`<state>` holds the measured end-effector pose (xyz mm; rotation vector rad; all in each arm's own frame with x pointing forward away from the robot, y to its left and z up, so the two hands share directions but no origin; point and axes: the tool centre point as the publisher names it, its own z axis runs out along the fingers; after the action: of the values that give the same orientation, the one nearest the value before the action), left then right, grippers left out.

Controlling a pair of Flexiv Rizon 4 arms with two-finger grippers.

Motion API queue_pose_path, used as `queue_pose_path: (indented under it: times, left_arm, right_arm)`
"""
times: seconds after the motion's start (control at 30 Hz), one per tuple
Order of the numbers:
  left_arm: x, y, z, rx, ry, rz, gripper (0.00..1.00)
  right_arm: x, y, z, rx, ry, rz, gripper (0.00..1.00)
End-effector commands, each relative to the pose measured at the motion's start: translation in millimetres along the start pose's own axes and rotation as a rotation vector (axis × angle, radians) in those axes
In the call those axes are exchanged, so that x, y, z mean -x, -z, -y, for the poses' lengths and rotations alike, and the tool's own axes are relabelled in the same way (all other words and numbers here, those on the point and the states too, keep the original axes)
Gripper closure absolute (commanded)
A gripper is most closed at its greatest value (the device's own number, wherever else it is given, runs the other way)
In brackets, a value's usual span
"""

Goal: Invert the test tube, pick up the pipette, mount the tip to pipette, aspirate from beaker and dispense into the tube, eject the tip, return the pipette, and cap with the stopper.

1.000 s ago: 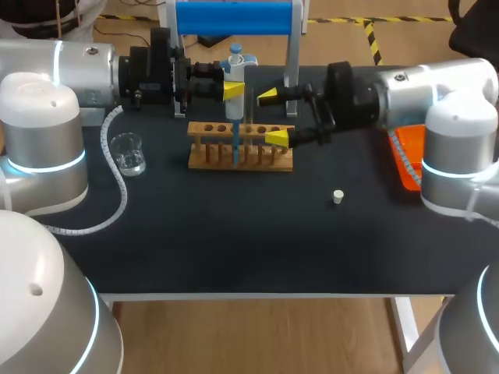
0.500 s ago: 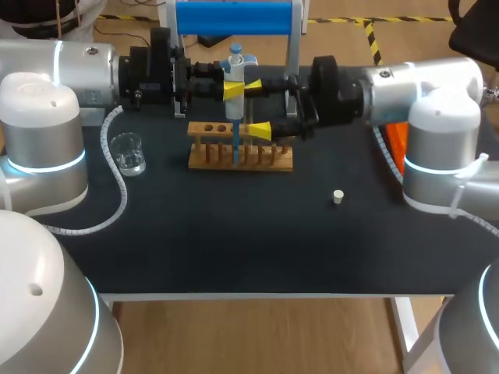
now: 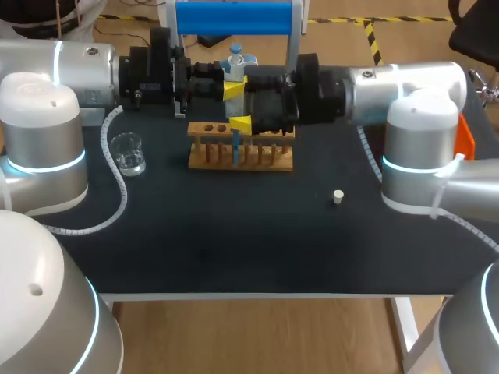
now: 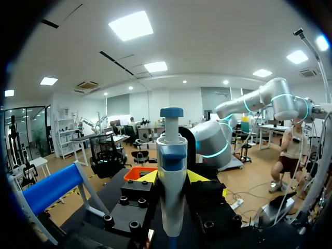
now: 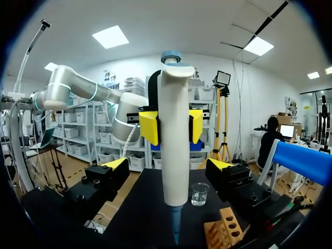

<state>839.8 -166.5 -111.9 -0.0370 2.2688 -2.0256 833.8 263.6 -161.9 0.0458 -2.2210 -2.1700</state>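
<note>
The right jaws stand wide open, their yellow fingertips (image 5: 115, 165) on either side of the white plastic pipette with a blue plunger cap (image 5: 174, 150), touching nothing. The pipette hangs upright, clamped round its body by the left jaws, whose yellow fingertips (image 5: 147, 128) press it from two sides. Its slim blue tip (image 5: 176, 224) points down at the counter in front of the pale wooden tube rack (image 3: 269, 160). I cannot make out the test tube.

As I judge it, the right arm is there to work the pipette while the left steadies it. It should close squarely and centred, since a sideways shove would swing the tip aside.

The dark counter (image 3: 234, 249) is open along its front edge. The small white stopper (image 3: 337, 196) lies well apart from the rack, and the clear glass beaker (image 3: 128, 153) sits off to the rack's left. Behind, the blue-barred metal stand (image 3: 234, 17) leaves little room for backing away.
</note>
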Motion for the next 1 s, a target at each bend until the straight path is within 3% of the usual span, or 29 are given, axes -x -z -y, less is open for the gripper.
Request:
queue_pose_path:
  times: [0.03,0.23,0.4,0.47,0.53,0.7,0.87,0.93,1.0]
  left_arm:
    - [0.3,-0.7,0.0,0.0,-0.001,0.001,1.0]
    - [0.3,-0.7,0.0,0.0,-0.001,0.001,1.0]
    - [0.3,-0.7,0.0,0.0,-0.001,0.001,1.0]
    - [0.3,-0.7,0.0,0.0,-0.001,0.001,1.0]
    - [0.3,-0.7,0.0,0.0,-0.001,0.001,1.0]
    - [0.3,-0.7,0.0,0.0,-0.001,0.001,1.0]
    - [0.3,-0.7,0.0,0.0,-0.001,0.001,1.0]
    - [0.3,-0.7,0.0,0.0,-0.001,0.001,1.0]
    - [0.3,-0.7,0.0,0.0,-0.001,0.001,1.0]
  right_arm:
    - [4.8,-6.8,1.5,0.007,-0.003,-0.001,0.0]
    - [5.7,-8.0,0.8,0.013,-0.004,0.005,0.02]
    - [5.8,-10.1,0.8,0.009,-0.003,0.005,0.15]
    - [5.6,-10.7,0.8,0.006,-0.001,0.004,0.3]
    - [5.4,-11.1,0.9,0.004,0.0,0.004,0.34]
    - [5.2,-12.7,1.2,0.004,-0.001,0.003,0.29]
    - [5.5,-14.0,1.5,-0.001,-0.002,0.001,0.36]
    - [5.5,-14.2,1.6,0.001,-0.003,0.001,0.41]
    - [5.5,-14.3,1.6,0.001,-0.004,0.001,0.56]
